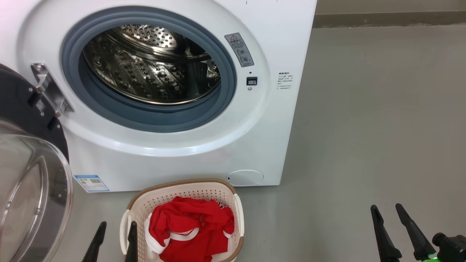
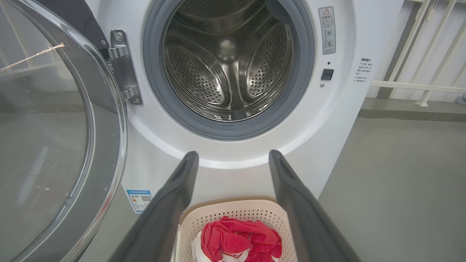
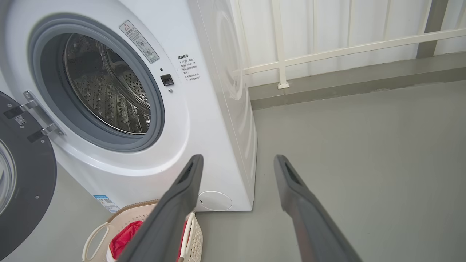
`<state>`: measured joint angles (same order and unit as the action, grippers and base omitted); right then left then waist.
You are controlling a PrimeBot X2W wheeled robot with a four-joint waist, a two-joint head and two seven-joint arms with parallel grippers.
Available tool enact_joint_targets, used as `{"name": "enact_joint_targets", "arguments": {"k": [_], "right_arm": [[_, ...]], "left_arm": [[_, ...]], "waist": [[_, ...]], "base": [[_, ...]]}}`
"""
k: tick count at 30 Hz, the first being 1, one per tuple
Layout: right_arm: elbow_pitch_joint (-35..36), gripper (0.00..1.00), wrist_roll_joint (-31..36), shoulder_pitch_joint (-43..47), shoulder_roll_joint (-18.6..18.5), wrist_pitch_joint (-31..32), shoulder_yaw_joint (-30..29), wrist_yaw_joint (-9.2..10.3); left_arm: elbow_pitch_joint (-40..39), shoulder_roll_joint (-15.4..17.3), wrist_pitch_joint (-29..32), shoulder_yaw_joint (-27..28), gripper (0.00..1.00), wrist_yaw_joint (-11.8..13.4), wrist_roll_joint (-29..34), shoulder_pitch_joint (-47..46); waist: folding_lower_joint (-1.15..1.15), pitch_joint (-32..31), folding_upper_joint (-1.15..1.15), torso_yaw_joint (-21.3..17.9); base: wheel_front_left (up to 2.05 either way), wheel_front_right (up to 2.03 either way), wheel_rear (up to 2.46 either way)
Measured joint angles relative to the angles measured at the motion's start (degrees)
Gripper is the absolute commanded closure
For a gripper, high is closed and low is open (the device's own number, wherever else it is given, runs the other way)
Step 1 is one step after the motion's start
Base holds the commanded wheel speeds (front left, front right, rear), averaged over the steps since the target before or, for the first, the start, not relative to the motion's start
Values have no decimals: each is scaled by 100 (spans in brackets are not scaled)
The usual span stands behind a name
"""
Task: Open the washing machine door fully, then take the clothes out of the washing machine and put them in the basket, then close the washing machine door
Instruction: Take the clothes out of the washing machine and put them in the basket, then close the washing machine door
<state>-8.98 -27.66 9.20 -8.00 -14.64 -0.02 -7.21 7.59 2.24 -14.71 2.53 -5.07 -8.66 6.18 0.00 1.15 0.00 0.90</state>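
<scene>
White front-loading washing machine (image 1: 276, 120) stands on the grey floor (image 1: 364, 127), directly ahead of the left pincer (image 1: 118, 222) and ahead and to the left of the right pincer (image 1: 386, 206). Its round mouth is uncovered, showing the grey rubber seal (image 1: 153, 120) and, within it, the perforated steel drum (image 1: 149, 65).

Washing machine door (image 1: 22, 105) hangs swung wide open on its metal hinge (image 1: 49, 89), to the left of the left pincer. Its black rim faces outward and its clear glass bowl bulges toward the camera.

Basket (image 1: 174, 193), cream and perforated with a brown rim, sits on the floor just before the machine's base. It lies between the two pincers, immediately right of the left one and well apart from the right one. In the head view the left pincer's inner finger overlaps the basket's left handle; contact cannot be judged.

Clothes (image 1: 193, 229), red fabric with white trim, lie bunched inside the basket, ahead of and below the left pincer's fingertips in the left wrist view.

Left pincer: fingers spread apart, holding nothing.

Right pincer: fingers likewise spread and holding nothing, above bare floor to the machine's right.

Blue label (image 1: 91, 183) is fixed low on the machine front, ahead of the left pincer, just left of the basket.
</scene>
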Motion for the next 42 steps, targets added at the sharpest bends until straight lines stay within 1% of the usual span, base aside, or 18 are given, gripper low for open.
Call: {"name": "enact_joint_targets", "arguments": {"k": [12,25,28,39,42], "right_arm": [[-3,0,0,-1,19,1,-2,0],[0,0,0,-3,20,1,-7,0],[0,0,0,-3,22,1,-9,0],[4,0,0,-8,46,1,-48,0],[4,0,0,-8,46,1,-52,0]], "left_arm": [[49,1,0,13,0,0,36,-6],[51,1,0,25,0,-10,44,-27],[52,1,0,26,0,-47,44,-28],[41,2,0,-20,0,-47,44,-63],[32,1,0,-82,0,-10,10,-82]], "waist": [[0,19,0,8],[0,132,0,51],[0,157,0,54],[0,189,0,87],[0,180,0,133]], "base": [[-23,23,0],[-134,134,0],[-76,76,0],[-11,11,0],[0,0,0]]}}
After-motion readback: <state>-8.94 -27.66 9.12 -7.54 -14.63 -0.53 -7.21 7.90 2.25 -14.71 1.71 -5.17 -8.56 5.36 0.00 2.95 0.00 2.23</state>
